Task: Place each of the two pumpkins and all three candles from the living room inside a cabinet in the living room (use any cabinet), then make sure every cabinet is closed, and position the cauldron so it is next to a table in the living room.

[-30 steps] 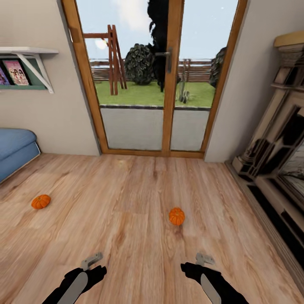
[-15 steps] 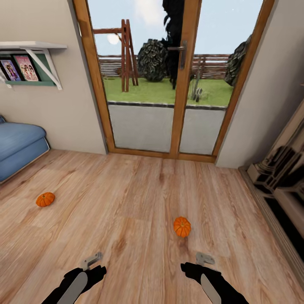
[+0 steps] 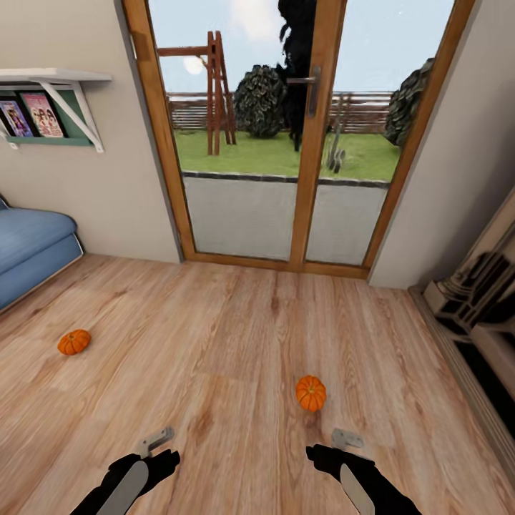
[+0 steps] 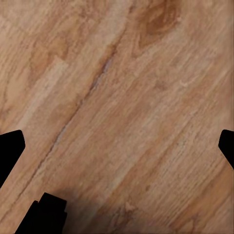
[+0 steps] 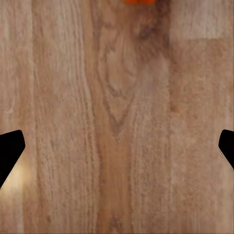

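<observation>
Two small orange pumpkins lie on the wooden floor. One pumpkin [image 3: 310, 393] sits just ahead of my right gripper [image 3: 347, 438], a little to its left. The other pumpkin [image 3: 74, 342] lies far off to the left, well ahead of my left gripper [image 3: 156, 440]. Both grippers hang low over the floor, open and holding nothing. In the right wrist view the fingertips [image 5: 9, 146] stand wide apart over bare planks, with an orange sliver of the pumpkin [image 5: 139, 1] at the frame edge. The left gripper [image 4: 117, 146] looks down on floor alone. Candles, cabinet, cauldron and table are out of view.
A glazed double door in a wooden frame [image 3: 304, 179] stands straight ahead. A blue sofa [image 3: 28, 250] is at the left under a wall shelf [image 3: 54, 79]. The ornate fireplace [image 3: 479, 307] runs along the right wall.
The whole picture has shifted, so the camera moved: the fireplace slid right and the near pumpkin now sits lower, closer to my right gripper. Both arms keep the same pose.
</observation>
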Tool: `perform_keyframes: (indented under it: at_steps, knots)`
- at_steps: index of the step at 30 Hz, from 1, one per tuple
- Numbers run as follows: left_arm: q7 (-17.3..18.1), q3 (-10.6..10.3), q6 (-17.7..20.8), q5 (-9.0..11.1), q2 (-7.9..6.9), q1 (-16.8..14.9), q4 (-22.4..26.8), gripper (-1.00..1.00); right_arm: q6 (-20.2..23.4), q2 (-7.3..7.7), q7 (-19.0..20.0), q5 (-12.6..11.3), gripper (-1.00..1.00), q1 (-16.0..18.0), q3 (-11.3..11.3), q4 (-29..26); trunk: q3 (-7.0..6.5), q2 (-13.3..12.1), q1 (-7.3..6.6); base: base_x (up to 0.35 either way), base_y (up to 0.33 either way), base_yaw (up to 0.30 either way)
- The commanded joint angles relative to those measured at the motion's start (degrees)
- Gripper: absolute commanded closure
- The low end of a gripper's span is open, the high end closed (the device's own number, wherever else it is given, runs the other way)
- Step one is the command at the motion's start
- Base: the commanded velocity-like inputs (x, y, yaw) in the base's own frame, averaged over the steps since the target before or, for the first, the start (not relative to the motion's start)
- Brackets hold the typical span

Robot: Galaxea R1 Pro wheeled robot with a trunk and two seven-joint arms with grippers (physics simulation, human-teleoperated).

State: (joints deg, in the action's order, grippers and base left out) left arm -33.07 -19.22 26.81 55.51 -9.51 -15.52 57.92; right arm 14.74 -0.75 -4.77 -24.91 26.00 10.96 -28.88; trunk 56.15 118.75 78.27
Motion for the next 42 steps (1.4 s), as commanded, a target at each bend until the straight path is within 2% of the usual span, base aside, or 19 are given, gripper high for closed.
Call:
perform_keyframes:
  at_steps: [1, 15, 30, 32, 36, 42]
  knots:
    - [-0.5, -0.2, 0.0, 0.5, -0.07, 0.0, 0.1, -1.00, 0.2, 0.05, -0.5, -0.6, -1.00, 0.0, 0.4, -0.1, 0.05, 0.0, 0.00, 0.086, 0.000, 0.000]
    - [-0.5, -0.2, 0.0, 0.5, -0.07, 0.0, 0.1, -1.00, 0.2, 0.05, -0.5, -0.6, -1.00, 0.0, 0.4, -0.1, 0.05, 0.0, 0.00, 0.165, 0.078, 0.000]
    - [-0.5, -0.7, 0.0, 0.4, 0.10, 0.0, 0.1, -1.00, 0.1, 0.31, -0.2, -1.3, -1.00, 0.0, 0.0, -0.1, 0.27, 0.0, 0.00, 0.082, -0.066, -0.023]
    - [-0.5, -0.8, 0.0, 0.4, 0.12, 0.0, 0.1, -1.00, 0.1, 0.41, 1.4, -1.4, -1.00, 0.0, -0.2, -0.1, 0.28, 0.0, 0.00, 0.024, -0.001, -0.003]
    - [-0.6, -1.2, -0.2, 0.3, 0.35, 0.0, 0.0, -1.00, 0.2, 0.62, 7.6, -1.7, -1.00, 0.0, -0.6, 0.1, 0.28, 0.0, 0.00, 0.182, 0.000, -0.001]
    - [-0.6, -1.8, -6.0, -1.1, 0.44, 0.0, -2.1, -1.00, 0.1, 0.72, 10.2, -1.9, -1.00, 0.0, -0.7, 0.4, 0.28, 0.0, 0.00, 0.141, 0.000, 0.000]
